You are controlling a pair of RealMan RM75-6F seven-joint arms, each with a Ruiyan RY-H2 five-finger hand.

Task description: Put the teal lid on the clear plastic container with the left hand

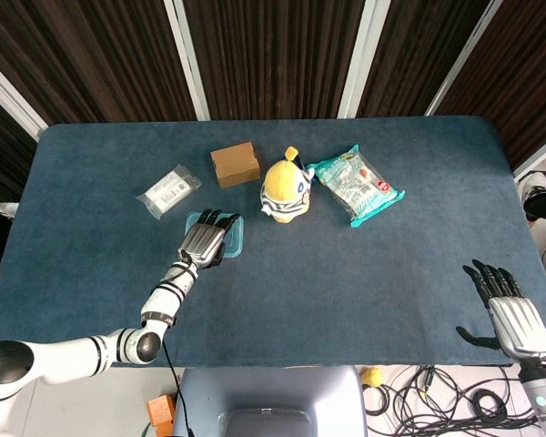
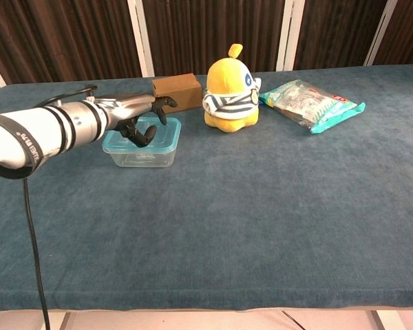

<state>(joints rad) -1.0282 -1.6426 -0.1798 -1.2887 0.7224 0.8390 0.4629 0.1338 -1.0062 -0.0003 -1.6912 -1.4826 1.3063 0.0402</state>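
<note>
Container [image 2: 143, 152]: on the tabletop [image 1: 346, 273], left of its middle, lid [image 2: 162, 132] sitting on top.
Left hand [image 1: 203, 239]: over the lid, fingers pointing toward the far edge.
Cardboard box [image 1: 235, 164]: just behind the container, toward the far edge.
Plush toy [image 1: 286, 189]: right of the box, behind and right of the container.
Snack packet [image 1: 355, 185]: right of the plush toy, close beside it.
Small sachet [image 1: 168, 190]: left of the box, behind and left of the container.
Right hand [image 1: 511, 312]: at the near right corner, well apart from everything else.
</note>
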